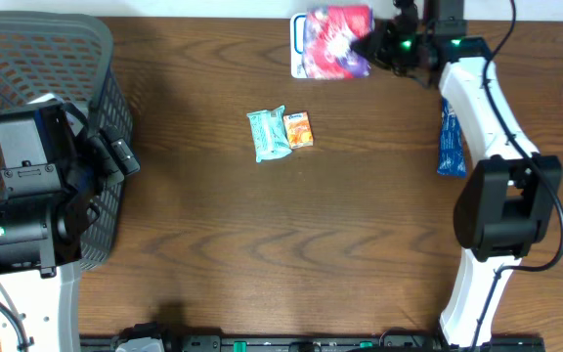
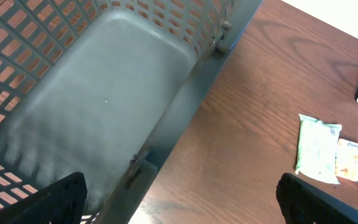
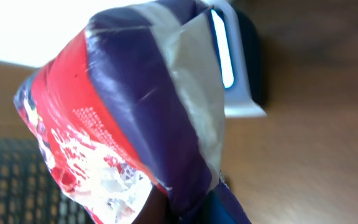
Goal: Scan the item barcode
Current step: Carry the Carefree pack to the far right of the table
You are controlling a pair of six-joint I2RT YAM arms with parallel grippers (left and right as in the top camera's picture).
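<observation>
- The right claw [image 1: 368, 46] is clenched on one end of the red-and-purple snack bag [image 1: 335, 34] and holds it at the far edge of the table, well away from us.
- From that claw the bag's long axis runs sideways toward the robot's left, so the free end hangs out beyond the fingers, not below them.
- The relation that matters is bag to scanner. The white barcode scanner [image 1: 299, 47] sits just under and beyond the bag's free end, and from overhead the bag covers most of it.
- In the right wrist view the scanner's lit blue window shows past the bag's crumpled purple edge. The bag is in front of the window but not squarely across it.
- We cannot find a barcode on any face that shows, so we cannot tell which side faces the window.
- We judge that the coming move is a small turn or shift of the bag over the window, not a reach.
- The right arm is far nearer. The left claw [image 1: 115, 156] stands fully released over the grey basket [image 1: 66, 29], well apart from the scanner and holding nothing.
- A teal packet [image 1: 269, 132] and a small orange packet [image 1: 300, 128] lie touching at mid-table. A blue packet [image 1: 449, 147] lies beside the right arm.
</observation>
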